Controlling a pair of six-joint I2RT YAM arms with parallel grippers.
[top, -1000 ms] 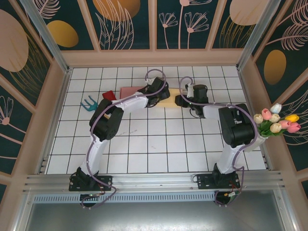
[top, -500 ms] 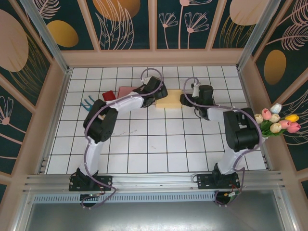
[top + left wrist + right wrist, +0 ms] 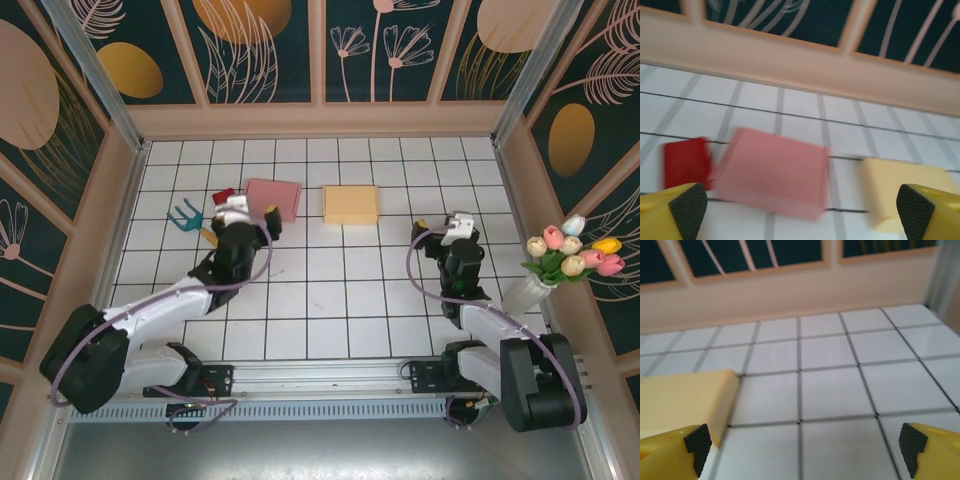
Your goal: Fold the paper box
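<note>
Pincers: left pincer (image 3: 239, 221) spread wide, holding nothing; right pincer (image 3: 460, 222) likewise wide apart and empty. 
Yellow paper box (image 3: 351, 204): lies flat on the white tiled surface (image 3: 330, 290), farther out than both pincers, touching neither. 
Pink box (image 3: 274, 197): near its left, a gap between them. 
Red block (image 3: 223, 197): just beside the pink box's left edge. 
Teal pronged tool (image 3: 185, 214): farther left. 
Tulips (image 3: 572, 250): at the right edge.

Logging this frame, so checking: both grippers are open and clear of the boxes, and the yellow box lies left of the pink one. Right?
No. The yellow box lies right of the pink box, as the top external view shows. The left gripper and right gripper are open and clear of both.
</note>
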